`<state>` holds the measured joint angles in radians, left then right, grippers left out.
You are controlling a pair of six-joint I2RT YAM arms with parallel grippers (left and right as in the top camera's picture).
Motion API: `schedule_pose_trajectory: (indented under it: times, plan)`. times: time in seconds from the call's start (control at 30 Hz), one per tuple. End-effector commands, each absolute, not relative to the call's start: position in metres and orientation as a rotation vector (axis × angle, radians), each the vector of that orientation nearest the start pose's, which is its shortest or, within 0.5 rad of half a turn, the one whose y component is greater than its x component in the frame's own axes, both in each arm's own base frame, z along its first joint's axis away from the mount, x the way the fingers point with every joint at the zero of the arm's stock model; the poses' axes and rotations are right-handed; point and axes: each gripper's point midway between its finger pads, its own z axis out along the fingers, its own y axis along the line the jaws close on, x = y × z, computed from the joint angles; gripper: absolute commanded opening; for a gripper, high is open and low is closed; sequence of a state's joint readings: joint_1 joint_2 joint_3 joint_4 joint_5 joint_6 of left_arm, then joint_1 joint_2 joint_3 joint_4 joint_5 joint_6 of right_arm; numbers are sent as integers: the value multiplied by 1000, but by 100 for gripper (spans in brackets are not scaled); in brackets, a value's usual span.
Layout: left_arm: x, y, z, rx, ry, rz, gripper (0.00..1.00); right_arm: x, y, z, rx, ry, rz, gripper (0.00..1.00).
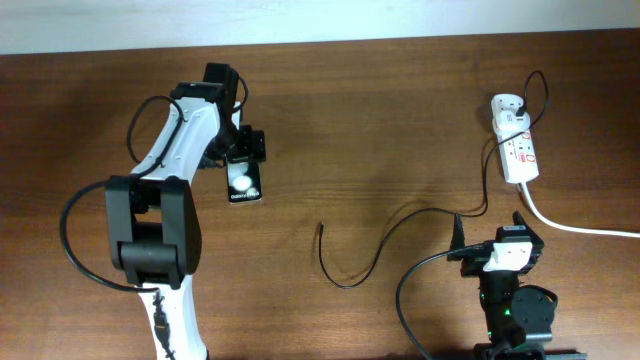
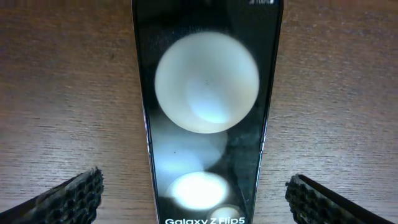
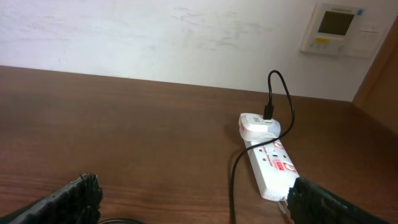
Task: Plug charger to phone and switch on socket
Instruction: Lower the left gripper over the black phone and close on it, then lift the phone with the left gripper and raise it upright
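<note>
The phone (image 1: 243,185) lies flat on the brown table, black and glossy with two white round spots and white lettering. In the left wrist view it (image 2: 205,112) fills the middle. My left gripper (image 1: 245,163) is open just above it, one finger on either side (image 2: 196,199), and holds nothing. The charger cable (image 1: 352,278) runs from the white adapter (image 1: 510,105) across the table to its loose tip (image 1: 320,227). The socket (image 1: 520,150) lies at the far right and shows in the right wrist view (image 3: 273,168). My right gripper (image 1: 490,230) is open and empty (image 3: 193,202), short of the socket.
A thick white cord (image 1: 580,228) leaves the socket toward the right edge. The charger cable (image 3: 233,180) passes in front of my right gripper. A white wall stands behind the table with a wall panel (image 3: 339,28) on it.
</note>
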<state>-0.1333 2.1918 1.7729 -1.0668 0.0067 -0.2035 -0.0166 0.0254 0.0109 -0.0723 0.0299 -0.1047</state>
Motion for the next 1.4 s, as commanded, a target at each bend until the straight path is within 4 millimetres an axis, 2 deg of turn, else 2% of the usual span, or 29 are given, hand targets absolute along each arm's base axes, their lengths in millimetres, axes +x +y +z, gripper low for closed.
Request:
schedule_pose_trajectory:
  times: [0.0,0.27,0.53,0.6,0.63,0.7,0.9,1.37]
  plan:
    - [446,-62,38,-122,3037,-33,99,247,-10,152,-46,1666,-123,99]
    - [449,-73,35,-126,3020,-24,99,247,-10,152,-46,1666,-123,99]
    - [453,-72,34,-149,3005,-8,99,247,-10,152,-46,1666,-123,99]
    - [451,-72,25,-150,3023,-2,99,247,-10,152,-46,1666,-123,99]
    - [448,-72,13,-151,3052,7,99,247,-10,152,-46,1666,-123,99]
    - [446,-71,-1,-154,3080,17,99,247,-10,152,-46,1666,-123,99]
    - [448,-62,-1,-181,3074,22,99,247,-10,152,-46,1666,-123,99]
    - [445,-68,-1,-161,3083,19,99,247,-10,152,-46,1666,-123,99]
